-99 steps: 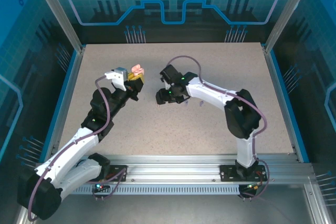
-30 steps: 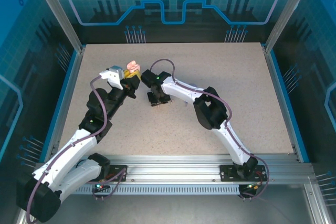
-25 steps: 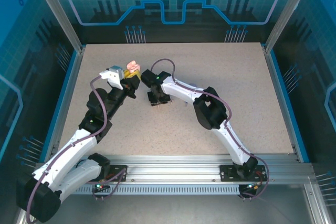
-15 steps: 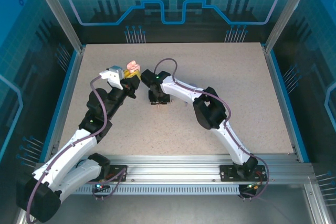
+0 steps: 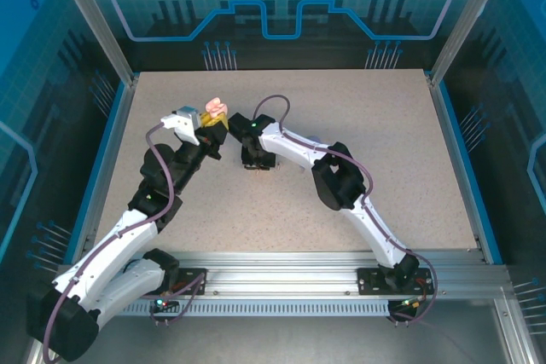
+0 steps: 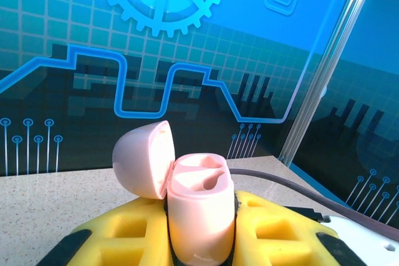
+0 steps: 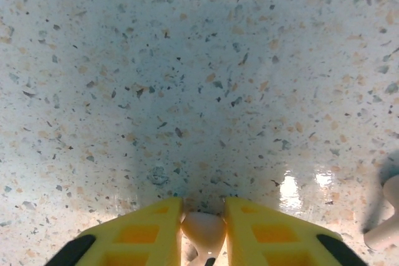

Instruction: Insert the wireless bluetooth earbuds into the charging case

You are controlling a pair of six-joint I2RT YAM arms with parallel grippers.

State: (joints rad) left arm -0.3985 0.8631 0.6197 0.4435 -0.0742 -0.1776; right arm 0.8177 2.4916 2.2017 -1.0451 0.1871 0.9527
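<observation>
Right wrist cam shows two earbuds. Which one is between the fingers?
The pale earbud at bottom centre, between the yellow fingers of the right gripper. The other earbud lies free on the table at the right edge, partly cut off.

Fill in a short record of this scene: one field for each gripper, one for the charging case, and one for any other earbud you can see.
Left gripper: shut on the charging case, holding it upright
Charging case: pink, lid open, both wells look empty
Right gripper: part open around a pale earbud, down at the table
Second earbud: lies on the table, apart from the fingers
</observation>
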